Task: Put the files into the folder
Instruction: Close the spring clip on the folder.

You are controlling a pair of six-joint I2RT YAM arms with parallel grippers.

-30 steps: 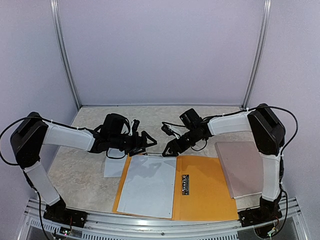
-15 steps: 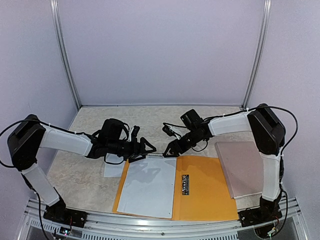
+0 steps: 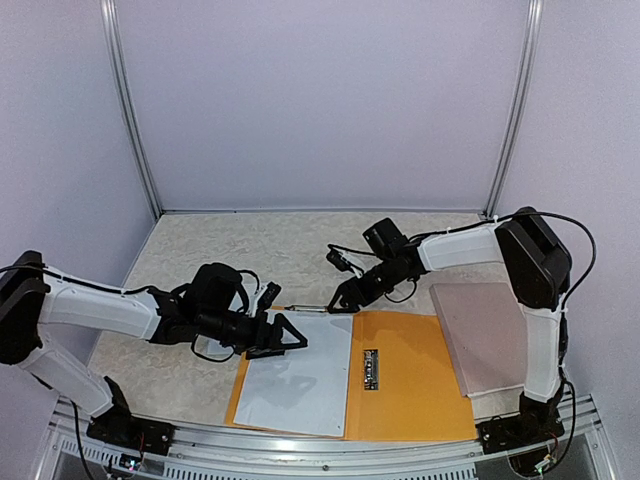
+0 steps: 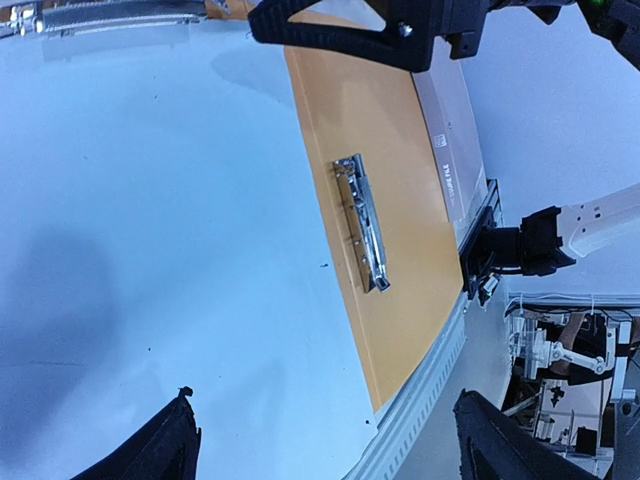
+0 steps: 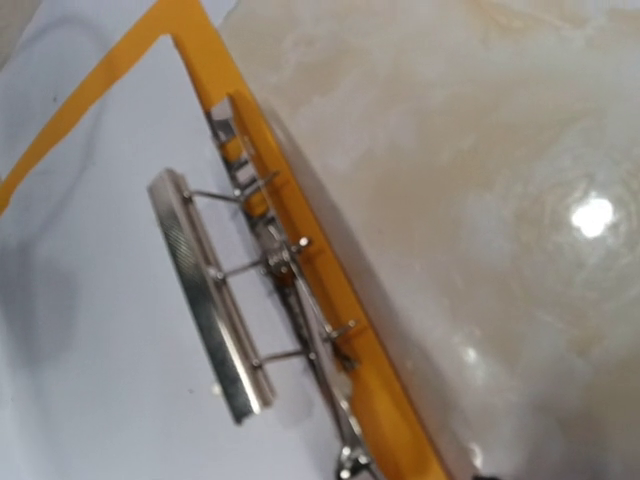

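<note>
The orange-yellow folder (image 3: 410, 375) lies open near the table's front edge. The white files (image 3: 300, 375) rest on its left half. My left gripper (image 3: 290, 333) hovers open over the upper left part of the sheets, with nothing between its fingers. In the left wrist view the files (image 4: 150, 250) fill the left side, and the folder (image 4: 390, 200) shows its small metal clip (image 4: 362, 222). My right gripper (image 3: 340, 300) is at the folder's far edge. The right wrist view shows a metal clamp bar (image 5: 210, 310) raised over the files (image 5: 80, 350), with my right gripper's own fingers out of frame.
A pinkish-brown flat board (image 3: 485, 335) lies right of the folder, under my right arm. The marbled tabletop (image 3: 260, 245) stretches back to the purple walls. A metal rail (image 3: 320, 445) runs along the near edge.
My left arm has pulled back and to the left, carrying its open gripper from the sheets' far edge down over their left side. The right arm has stayed put.
</note>
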